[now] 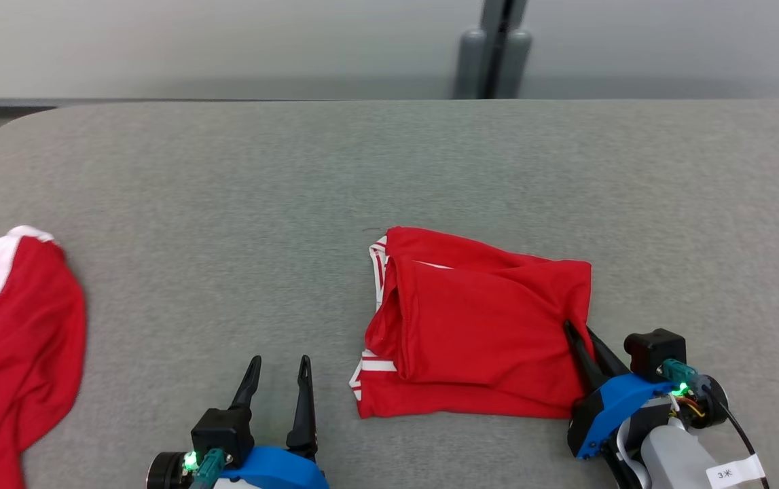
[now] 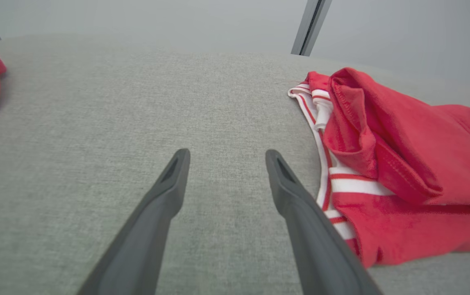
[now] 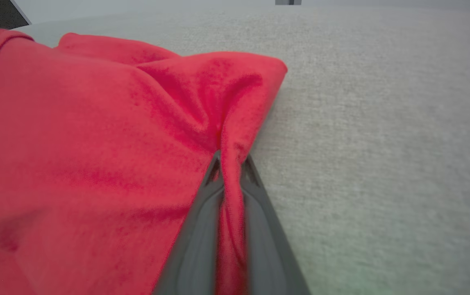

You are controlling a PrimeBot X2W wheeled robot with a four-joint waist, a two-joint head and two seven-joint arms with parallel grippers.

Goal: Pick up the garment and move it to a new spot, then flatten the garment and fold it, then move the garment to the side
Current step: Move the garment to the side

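"On the grey tabletop (image 1: 226,190), where does the folded red garment (image 1: 477,326) lie?"

"Right of centre, its white-striped trim facing left. The right end effector (image 1: 578,328) is pinched closed on a pleat of cloth at the near right edge."

"And the left end effector (image 1: 280,358)?"

"Near the garment's near left corner, fingers spread wide, gripping nothing. A second red garment (image 1: 15,339) lies well apart, at the tabletop's left edge."

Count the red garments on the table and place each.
2. The folded garment in the middle, its corner gripped by the right gripper; a second garment at the left edge, partly cropped.
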